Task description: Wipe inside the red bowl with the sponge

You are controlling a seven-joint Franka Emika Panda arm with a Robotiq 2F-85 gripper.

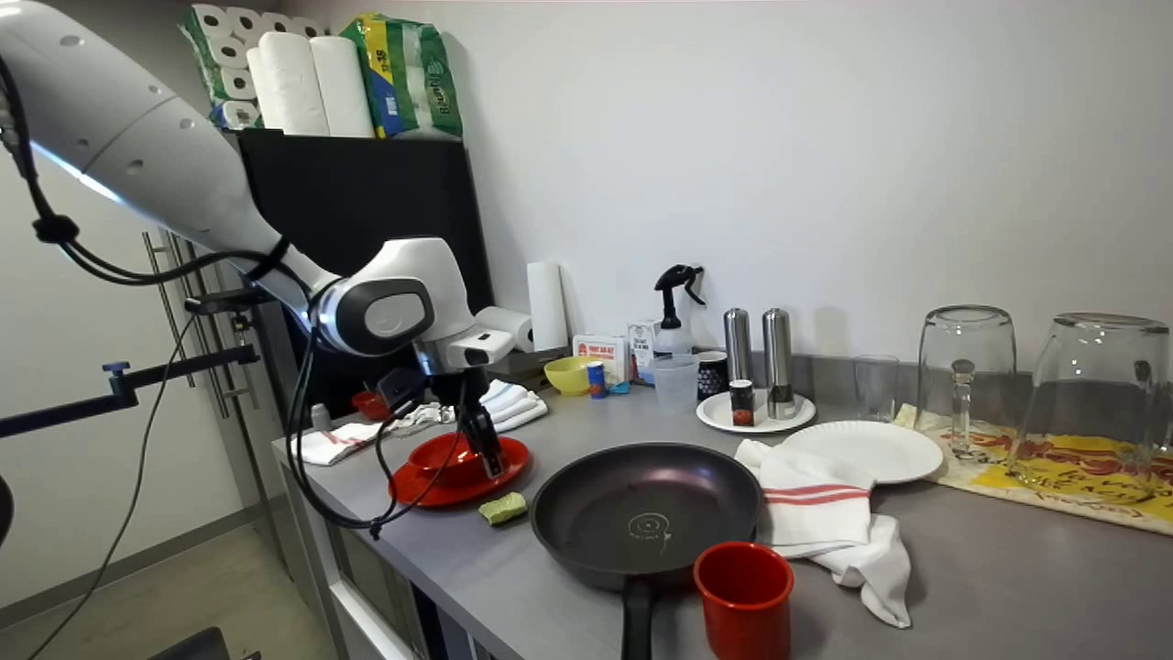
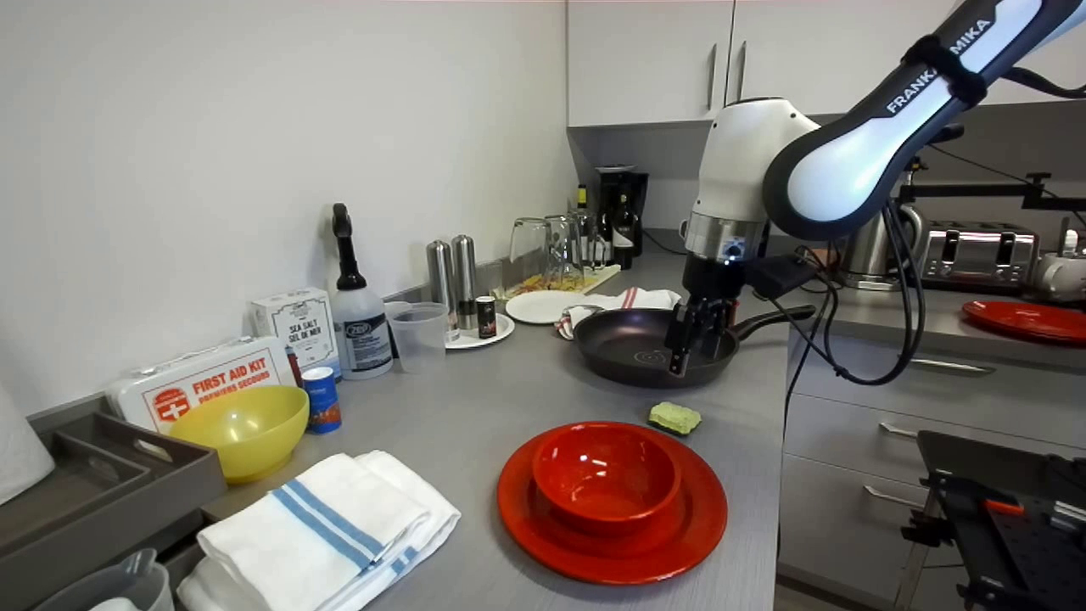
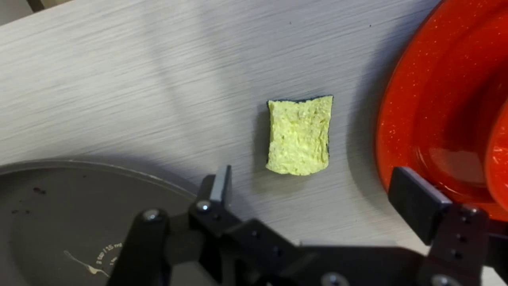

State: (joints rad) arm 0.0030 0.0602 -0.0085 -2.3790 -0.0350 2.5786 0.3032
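Since the sponge [image 3: 298, 137] lies loose on the table [image 2: 458, 416], the task is judged to be at its start: pick-up not yet made, wiping most likely not begun. The red bowl [image 2: 607, 475] stands upright on a red plate [image 2: 611, 564], glossy inside, with no sponge in it. Left to do, on this reading: grasp the sponge, lift it over into the red bowl, wipe the inner surface. Sponge position — flat, yellow-green side up, between the red plate and the black frying pan [image 2: 624, 344], touching neither. The fingers [image 3: 416, 206] are spread wide and released, with nothing gripped between them; in the wrist view the sponge sits just ahead of the gap. No contact with the sponge, plate or pan is evident — in both exterior views the fingers seem to hang in the air above the table, though their exact height cannot be read.
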